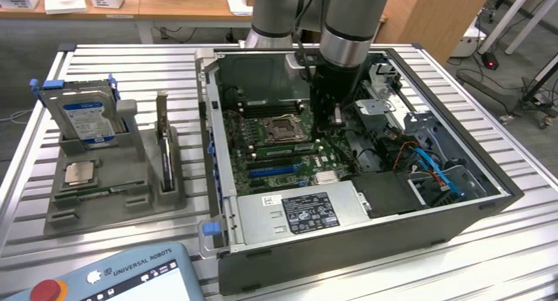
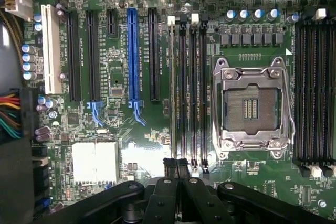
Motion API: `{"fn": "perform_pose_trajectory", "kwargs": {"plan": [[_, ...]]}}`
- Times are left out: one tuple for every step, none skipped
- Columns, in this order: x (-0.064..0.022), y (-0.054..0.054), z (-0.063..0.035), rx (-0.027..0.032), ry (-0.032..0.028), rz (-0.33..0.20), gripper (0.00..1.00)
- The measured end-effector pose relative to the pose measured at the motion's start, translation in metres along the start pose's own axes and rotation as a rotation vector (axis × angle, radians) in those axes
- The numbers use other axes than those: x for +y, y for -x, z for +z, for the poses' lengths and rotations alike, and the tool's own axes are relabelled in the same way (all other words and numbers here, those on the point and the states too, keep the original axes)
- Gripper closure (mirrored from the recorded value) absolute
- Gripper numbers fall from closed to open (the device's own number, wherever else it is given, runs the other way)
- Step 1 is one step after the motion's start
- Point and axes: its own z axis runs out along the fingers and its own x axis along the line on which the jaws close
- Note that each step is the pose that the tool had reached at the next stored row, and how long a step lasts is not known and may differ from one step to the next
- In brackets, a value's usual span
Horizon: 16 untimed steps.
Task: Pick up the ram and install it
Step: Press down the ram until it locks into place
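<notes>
The ram [image 2: 172, 93] is a thin green stick seen edge-on, standing in the outermost of the memory slots beside the empty processor socket [image 2: 251, 108]. In the exterior view the ram [image 1: 283, 147] lies as a green strip across the motherboard inside the open computer case [image 1: 488, 200]. My gripper [image 2: 177, 165] hangs over one end of that row of slots, its black fingers [image 2: 169, 165] pressed together with nothing between them. In the exterior view the gripper [image 1: 338, 120] reaches down into the case just beside the socket.
A grey holder [image 1: 96, 213] on the exterior view's left carries a hard drive [image 1: 87, 115], a silver processor chip [image 1: 80, 173] and an upright dark card [image 1: 164, 144]. The power supply [image 1: 301, 213], drive cage [image 1: 410, 125] and cables [image 1: 432, 167] crowd the case. A teach pendant [image 1: 114, 278] lies in front.
</notes>
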Motion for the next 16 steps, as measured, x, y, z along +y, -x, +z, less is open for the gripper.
{"fn": "perform_pose_trajectory", "kwargs": {"plan": [[-0.0004, 0.0001, 0.0007, 0.0001, 0.0000, 0.000, 0.90], [-0.0008, 0.0001, 0.0014, 0.0001, 0.0000, 0.000, 0.90], [-0.0010, 0.0002, 0.0021, 0.0001, 0.0000, 0.000, 0.90], [-0.0012, 0.0003, 0.0027, 0.0001, 0.0000, 0.000, 0.90], [-0.0012, 0.0003, 0.0032, 0.0001, 0.0000, 0.000, 0.90], [-0.0012, 0.0003, 0.0035, 0.0003, 0.0001, 0.000, 0.90], [-0.0012, 0.0002, 0.0035, 0.0004, 0.0001, 0.000, 0.90], [-0.0013, 0.0003, 0.0036, 0.0004, 0.0001, 0.000, 0.90], [-0.0013, 0.0003, 0.0040, 0.0000, 0.0000, 0.000, 0.90], [-0.0013, 0.0004, 0.0045, -0.0002, -0.0001, 0.000, 0.90], [-0.0013, 0.0004, 0.0050, -0.0002, -0.0001, 0.000, 0.90], [-0.0013, 0.0004, 0.0055, 0.0001, 0.0000, 0.000, 0.90], [-0.0013, 0.0004, 0.0058, 0.0002, 0.0001, 0.000, 0.90], [-0.0013, 0.0004, 0.0060, 0.0002, 0.0000, 0.000, 0.90], [-0.0013, 0.0004, 0.0063, 0.0001, 0.0000, 0.000, 0.90], [-0.0013, 0.0004, 0.0064, 0.0003, 0.0001, 0.000, 0.90]]}}
